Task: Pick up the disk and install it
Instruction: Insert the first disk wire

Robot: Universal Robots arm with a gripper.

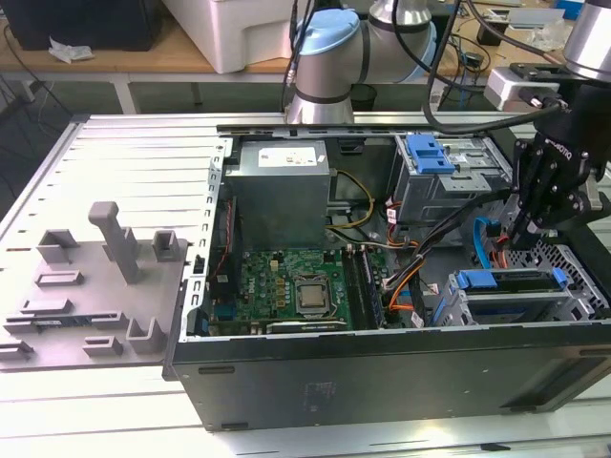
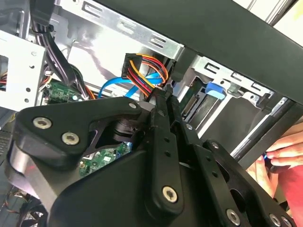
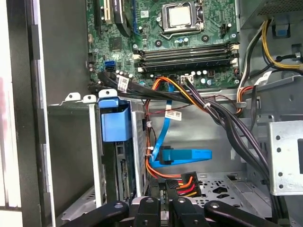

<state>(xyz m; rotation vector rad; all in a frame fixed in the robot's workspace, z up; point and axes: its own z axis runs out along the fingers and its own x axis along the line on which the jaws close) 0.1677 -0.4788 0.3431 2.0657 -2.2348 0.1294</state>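
Lying nearest in the exterior view, the flat silver-metal disk in its blue plastic carrier rail (image 1: pixel 506 281) sits slotted in a grey metal bay (image 1: pixel 573 305). The bay is at the near corner of the open black computer case (image 1: pixel 382 382), toward the exterior view's right. Just behind and above the disk hangs the black gripper (image 1: pixel 523 237), its fingers drawn close together and apart from the disk. In both wrist views the fingertips (image 2: pixel 163 113) stand just beside a black cable connector with red, orange and yellow wires (image 2: pixel 137 71); whether they touch it I cannot tell. Past it runs a flat blue cable (image 3: pixel 182 155). Farther in lies the green motherboard (image 1: pixel 286 281). Against the far wall are the grey power supply box (image 1: pixel 282 176) and a grey drive cage with a blue handle (image 1: pixel 430 153).
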